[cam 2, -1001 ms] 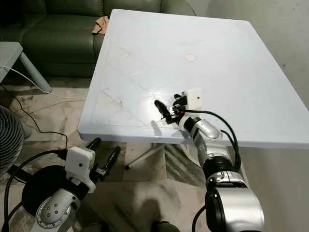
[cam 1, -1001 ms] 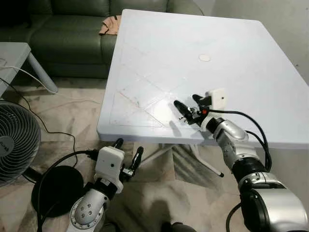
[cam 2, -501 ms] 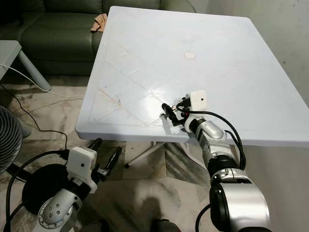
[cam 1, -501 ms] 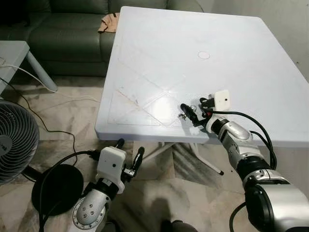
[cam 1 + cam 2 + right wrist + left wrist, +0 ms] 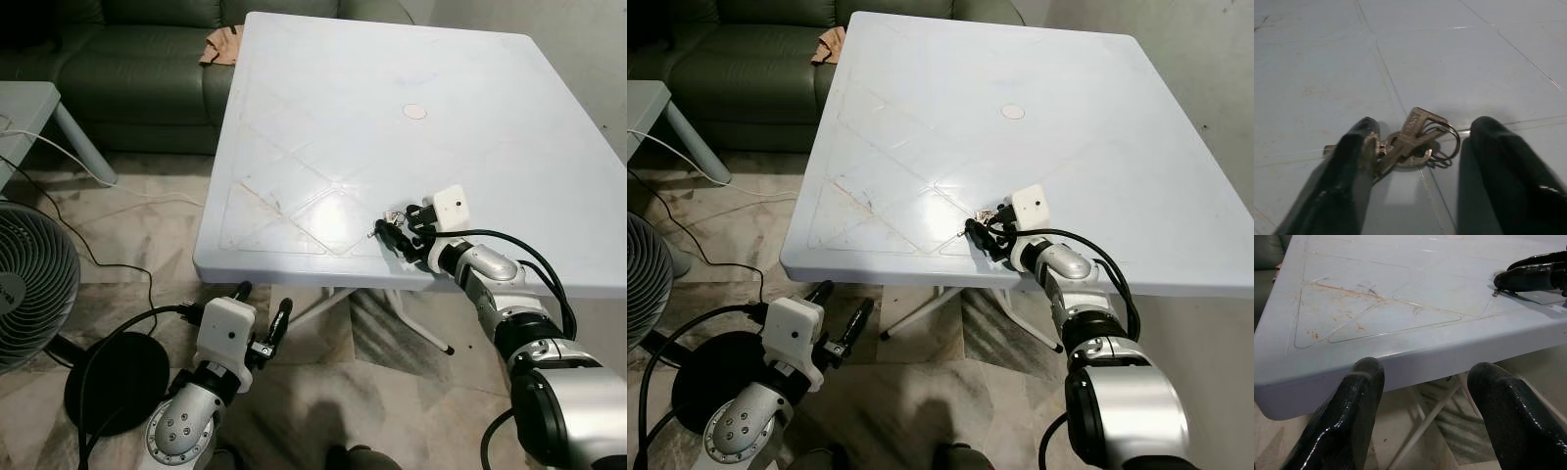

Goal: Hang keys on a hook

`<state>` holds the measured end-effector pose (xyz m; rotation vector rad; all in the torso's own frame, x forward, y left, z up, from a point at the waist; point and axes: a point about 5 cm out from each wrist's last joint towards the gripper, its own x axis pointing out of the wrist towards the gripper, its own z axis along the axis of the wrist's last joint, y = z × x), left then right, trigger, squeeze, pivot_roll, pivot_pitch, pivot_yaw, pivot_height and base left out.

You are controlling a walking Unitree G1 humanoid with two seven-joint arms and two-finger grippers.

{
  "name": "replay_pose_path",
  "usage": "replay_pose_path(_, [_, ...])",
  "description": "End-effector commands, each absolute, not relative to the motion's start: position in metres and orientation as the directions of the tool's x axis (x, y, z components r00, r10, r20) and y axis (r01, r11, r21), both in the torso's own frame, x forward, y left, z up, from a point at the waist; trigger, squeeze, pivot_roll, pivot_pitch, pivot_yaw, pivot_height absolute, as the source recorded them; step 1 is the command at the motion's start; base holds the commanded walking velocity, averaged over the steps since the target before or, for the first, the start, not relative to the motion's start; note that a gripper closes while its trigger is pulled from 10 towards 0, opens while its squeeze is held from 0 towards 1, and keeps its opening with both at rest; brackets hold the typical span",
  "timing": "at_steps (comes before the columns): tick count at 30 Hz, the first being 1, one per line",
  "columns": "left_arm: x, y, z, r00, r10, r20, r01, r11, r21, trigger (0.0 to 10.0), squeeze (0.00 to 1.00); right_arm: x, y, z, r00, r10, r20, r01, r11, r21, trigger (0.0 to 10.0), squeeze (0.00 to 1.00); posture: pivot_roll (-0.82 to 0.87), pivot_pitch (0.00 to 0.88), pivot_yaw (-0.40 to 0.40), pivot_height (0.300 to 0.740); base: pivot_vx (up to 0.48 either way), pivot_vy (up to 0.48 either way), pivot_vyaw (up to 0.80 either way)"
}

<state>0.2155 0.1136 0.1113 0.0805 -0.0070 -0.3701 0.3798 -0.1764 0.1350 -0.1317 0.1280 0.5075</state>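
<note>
The white bench (image 5: 323, 108) carries the work, and behind its far edge stands a green sofa (image 5: 147, 59). A fan (image 5: 29, 284) stands on the floor off to the robot's left, above a black round base (image 5: 113, 382).

The left gripper (image 5: 263, 313) hangs idle just in front of the bench's near edge, its fingers (image 5: 1356, 401) spread apart with nothing between them; its wrist view looks at the bench rim just beyond the fingertips.

The right gripper (image 5: 395, 230) lies low over the bench near its front edge, and its fingers (image 5: 1352, 161) stand open on either side of the keys (image 5: 1413, 139). The keys, a small bunch on a ring, rest flat on the bench between the two fingers. One finger touches or nearly touches the bunch's edge; the other stands a little clear of the ring.

The step in hand looks to be the pick-up: the fingers are set around the bunch but have not closed on it. The next move seems to call for closing squarely on the ring or the thickest key, pressing low enough that the flat metal does not slide out, then lifting. No hook can be made out, so the robot will probably have to turn or walk to find one.
</note>
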Motion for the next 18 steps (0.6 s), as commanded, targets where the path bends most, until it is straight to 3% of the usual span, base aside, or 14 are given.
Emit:
replay_pose_path(1, [0.2139, 0.1131, 0.1132, 0.932, -0.361, -0.004, 0.36, 0.929, 0.088, 10.0, 0.0, 0.3791, -0.1808, 0.1325, 0.866, 0.467, -0.179, -0.488, 0.867, -0.098, 0.0, 0.0, 0.0, 0.19, -0.069, 0.74, 0.0, 0.0, 0.0])
replay_pose_path(18, [0.2158, 0.1131, 0.1137, 0.937, -0.35, -0.001, 0.348, 0.933, 0.091, 10.0, 0.0, 0.3793, -0.1836, 0.1335, 0.866, 0.466, -0.182, -0.487, 0.868, -0.099, 0.0, 0.0, 0.0, 0.196, -0.074, 0.74, 0.0, 0.0, 0.0])
